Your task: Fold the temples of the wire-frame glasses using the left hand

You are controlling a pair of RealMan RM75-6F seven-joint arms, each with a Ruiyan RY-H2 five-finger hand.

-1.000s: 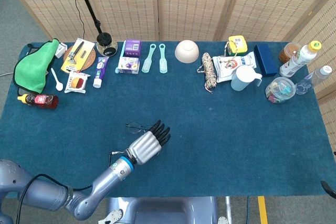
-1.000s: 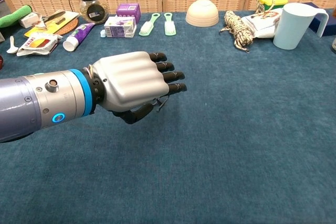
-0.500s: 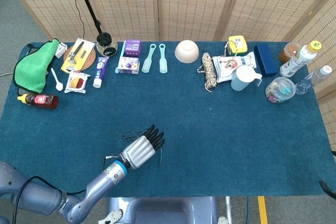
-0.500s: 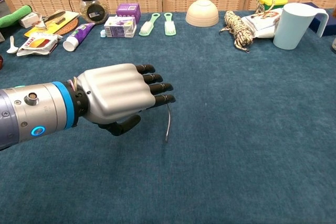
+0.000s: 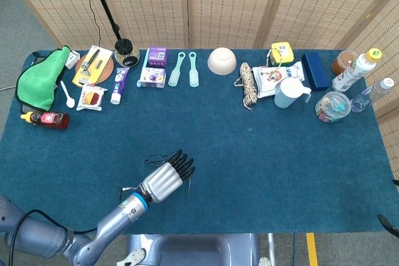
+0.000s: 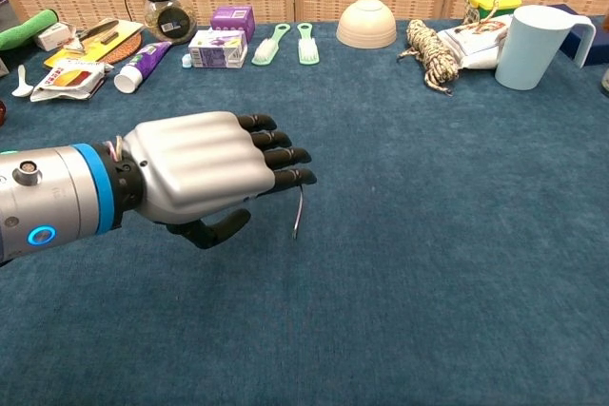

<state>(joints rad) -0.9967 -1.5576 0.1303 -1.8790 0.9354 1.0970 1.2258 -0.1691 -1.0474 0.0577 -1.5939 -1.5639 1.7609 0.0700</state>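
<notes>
Wire-frame glasses (image 5: 157,159) sit on the blue cloth near the front edge, mostly hidden under my left hand (image 6: 205,166). In the chest view only one thin temple (image 6: 299,212) pokes out past my fingertips (image 6: 285,155), at about 4 o'clock from the knuckles. Compared with a second ago my hand has slid back toward me and left, and that temple has swung out and now lies bare on the cloth. So it's loose, not folded yet imo. Fingers are stretched forward, close together, thumb tucked under; I can't tell if it's pinching any wire. Far off at 12 o'clock, the bowl (image 6: 367,23) sits untouched. Right hand just shows its fingertips at the right edge of the head view.
</notes>
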